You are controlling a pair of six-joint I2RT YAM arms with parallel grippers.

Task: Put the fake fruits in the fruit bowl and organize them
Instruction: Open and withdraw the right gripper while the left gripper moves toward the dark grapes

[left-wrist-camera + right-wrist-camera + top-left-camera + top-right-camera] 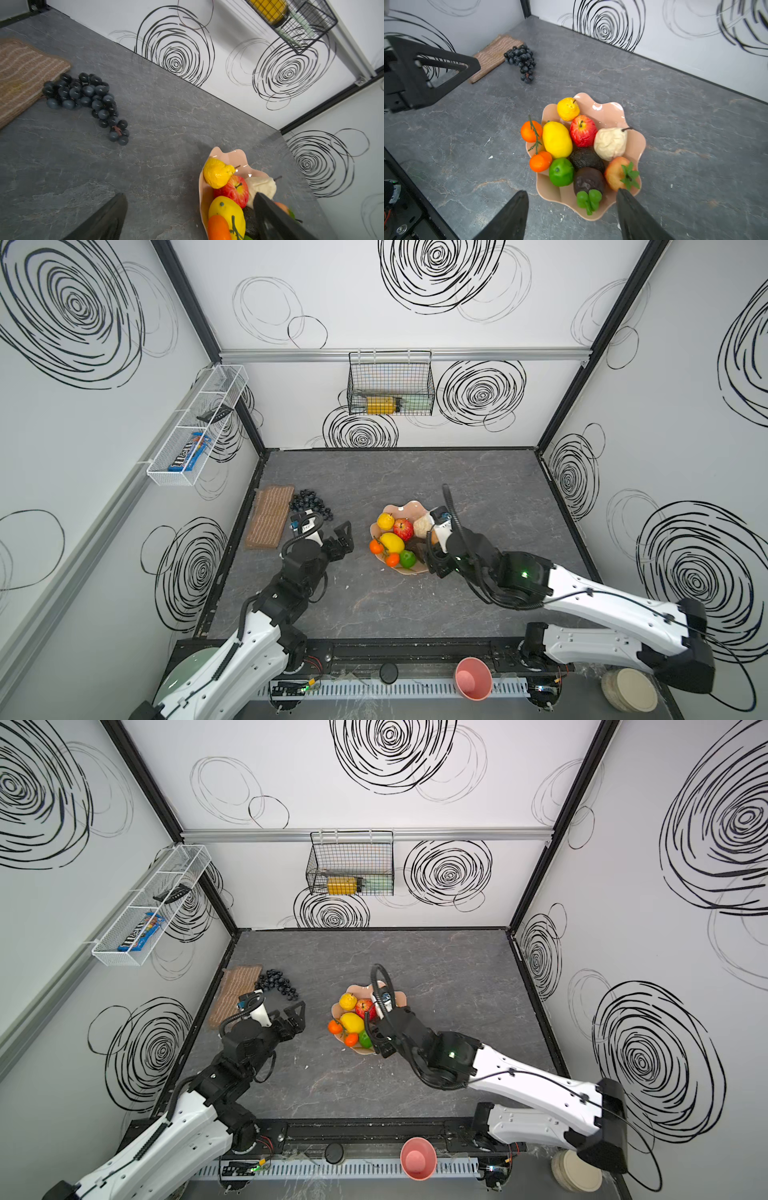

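Most fruits [556, 139] fill the fruit bowl [610, 108]; only the grape bunch [522, 60] lies out on the worktop [675, 166], with the left fingers [112, 214] and right fingers [512, 216] spread open and empty.

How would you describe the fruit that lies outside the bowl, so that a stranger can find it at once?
Start from the grey table, then find the brown woven mat at its left edge. Just beside the mat's far corner lies the grape bunch. It is a cluster of many small dark berries, the only fruit not in the peach bowl.
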